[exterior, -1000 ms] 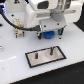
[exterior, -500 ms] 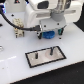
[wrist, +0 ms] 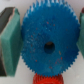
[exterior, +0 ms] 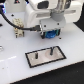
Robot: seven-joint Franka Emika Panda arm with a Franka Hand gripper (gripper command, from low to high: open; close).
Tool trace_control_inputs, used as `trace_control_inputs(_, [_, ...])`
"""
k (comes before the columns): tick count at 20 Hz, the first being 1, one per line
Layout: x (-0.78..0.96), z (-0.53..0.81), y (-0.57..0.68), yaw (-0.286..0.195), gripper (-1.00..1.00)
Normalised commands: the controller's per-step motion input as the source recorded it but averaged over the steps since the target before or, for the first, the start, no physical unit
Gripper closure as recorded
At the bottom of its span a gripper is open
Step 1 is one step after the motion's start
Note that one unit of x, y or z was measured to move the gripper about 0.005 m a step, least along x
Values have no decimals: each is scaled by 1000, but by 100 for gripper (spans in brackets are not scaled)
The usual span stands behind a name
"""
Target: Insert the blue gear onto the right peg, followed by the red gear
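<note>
In the wrist view the blue gear (wrist: 48, 44) fills the frame, a wide toothed disc with a dark centre hole, lying between my two green finger pads (wrist: 10, 41). The red gear (wrist: 49, 79) shows as a small toothed edge just past the blue gear. In the exterior view my gripper (exterior: 51, 34) hangs low over the white table, with a bit of blue (exterior: 51, 35) showing at its fingers. The grey base plate (exterior: 47, 56) with two upright pegs, the right peg (exterior: 52, 51) among them, lies just in front of the gripper. The pads press the blue gear.
A black cable runs from the arm toward a small fixture (exterior: 18, 29) at the exterior view's left. The white table (exterior: 20, 67) ends against a dark background at the front and on the right.
</note>
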Motion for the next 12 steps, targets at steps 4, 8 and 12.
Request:
trace_control_inputs(4, [99, 356, 4, 0, 100])
trace_control_inputs(8, [353, 495, -32, 0, 100])
trace_control_inputs(12, [525, 509, -94, 0, 100])
